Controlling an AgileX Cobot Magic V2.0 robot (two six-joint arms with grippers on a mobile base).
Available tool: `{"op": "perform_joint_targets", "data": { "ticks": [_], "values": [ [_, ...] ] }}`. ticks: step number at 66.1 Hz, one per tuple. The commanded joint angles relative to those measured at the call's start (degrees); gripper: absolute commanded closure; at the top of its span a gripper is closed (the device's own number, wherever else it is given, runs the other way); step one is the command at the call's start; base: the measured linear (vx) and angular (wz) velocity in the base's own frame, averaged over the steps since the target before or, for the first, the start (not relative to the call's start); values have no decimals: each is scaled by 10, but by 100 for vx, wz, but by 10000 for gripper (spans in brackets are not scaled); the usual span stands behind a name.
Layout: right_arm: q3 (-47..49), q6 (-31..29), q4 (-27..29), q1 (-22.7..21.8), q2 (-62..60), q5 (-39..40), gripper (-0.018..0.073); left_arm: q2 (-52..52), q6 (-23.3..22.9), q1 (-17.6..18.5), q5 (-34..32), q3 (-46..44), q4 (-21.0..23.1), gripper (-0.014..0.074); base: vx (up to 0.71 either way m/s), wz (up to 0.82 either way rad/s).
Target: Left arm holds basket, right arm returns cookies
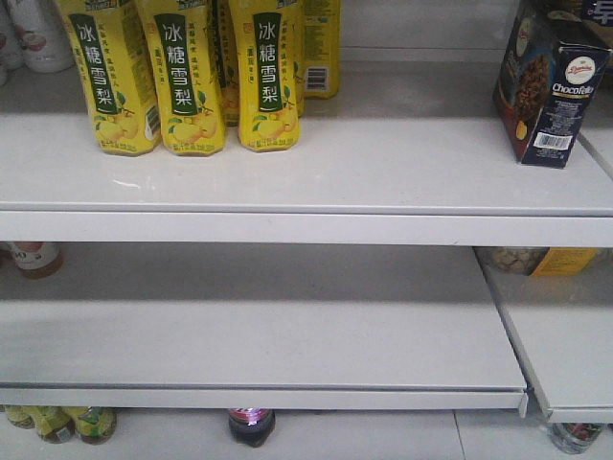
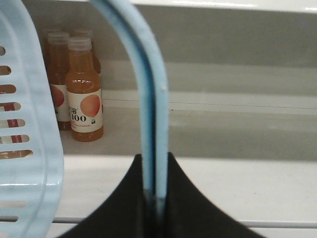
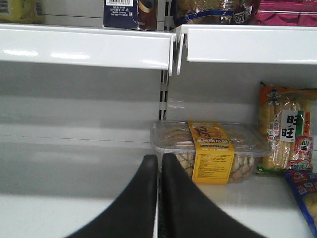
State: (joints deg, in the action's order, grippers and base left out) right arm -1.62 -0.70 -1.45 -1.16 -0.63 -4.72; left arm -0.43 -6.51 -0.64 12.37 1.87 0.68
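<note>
You saw yellow bottles [image 1: 187,77] with dark green labels, a navy cookies box [image 1: 551,91] with a white-red logo, a pale blue basket [image 2: 29,148], black fingers [image 3: 136,203] and white shelves [image 1: 306,182].

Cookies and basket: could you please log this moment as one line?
cookies: on shelf | right gripper: shut, empty | left gripper: shut on basket handle

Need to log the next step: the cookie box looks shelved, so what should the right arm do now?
Probably pull the right arm back and stop. The cookie box stands on the top shelf, and the right gripper has its jaws shut on nothing, low by the snack tray. The left gripper clamps the basket handle.
</note>
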Motion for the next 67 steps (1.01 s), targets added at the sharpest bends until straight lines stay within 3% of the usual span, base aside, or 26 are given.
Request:
{"op": "perform_joint_targets", "data": {
  "ticks": [1,67],
  "values": [
    [-10,-1,-1,0,-8,39,570,-10,11,4,-57,-17,-11,599,0,0],
    [-10,-2,-1,0,-8,39,570,-10,11,4,-57,-17,-11,599,0,0]
  ]
}}
